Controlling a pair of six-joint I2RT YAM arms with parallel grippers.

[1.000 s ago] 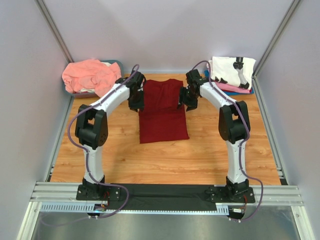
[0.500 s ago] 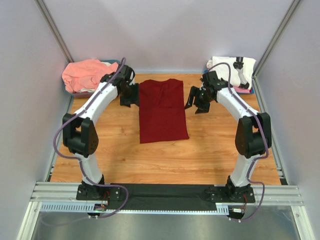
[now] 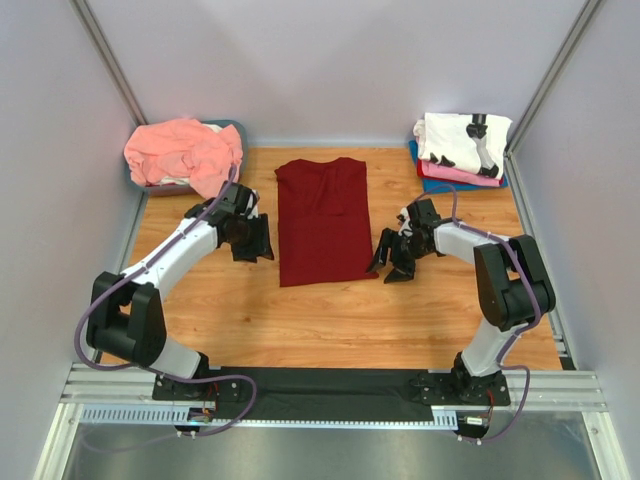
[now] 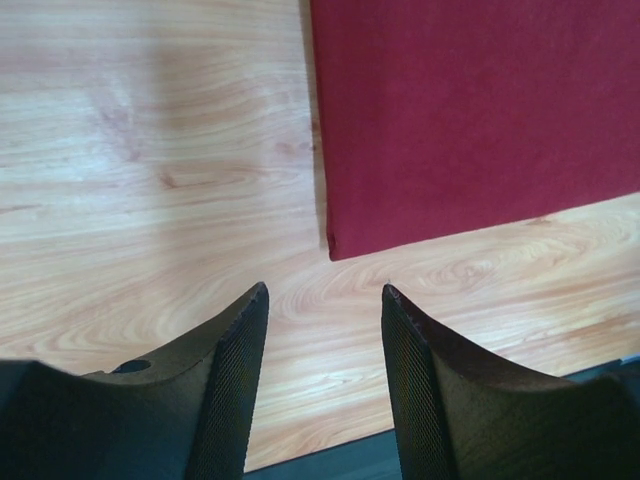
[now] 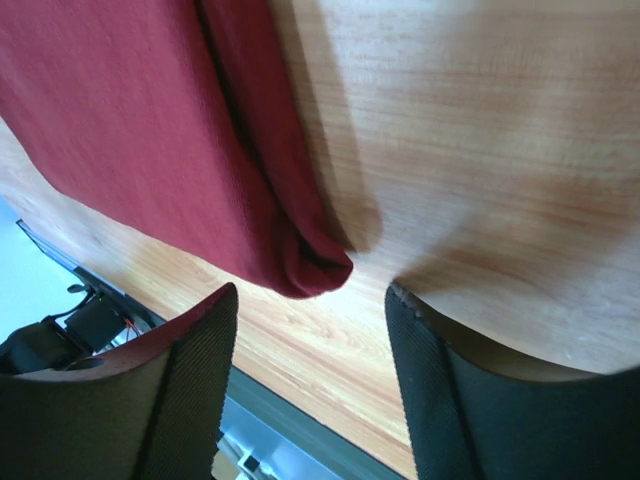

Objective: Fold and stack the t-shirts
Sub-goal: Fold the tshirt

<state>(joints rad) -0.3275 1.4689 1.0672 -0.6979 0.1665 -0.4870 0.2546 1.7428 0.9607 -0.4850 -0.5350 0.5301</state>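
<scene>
The left claw (image 3: 258, 243) hangs by the near-left corner of the red shirt (image 3: 322, 220), at 7 o'clock from the shirt's middle. Its fingers are apart and empty. The right claw (image 3: 390, 262) hangs at 5 o'clock, also spread, with the doubled corner just ahead of its tips.

The red shirt lies mid-table as a long strip running from 6 to 12 o'clock. It looks light, limp and layered, so the layers may slide. Pinching both near corners through every layer seems wisest.

Bare table (image 3: 300, 320) shows toward 6, 3 and 9 o'clock. At 10 o'clock salmon shirts (image 3: 180, 150) spill over a tub (image 3: 235, 127). At 2 o'clock the white printed shirt (image 3: 455, 138) tops a pink shirt (image 3: 465, 175) and a blue shirt (image 3: 430, 183), close to the walls (image 3: 590, 200).
</scene>
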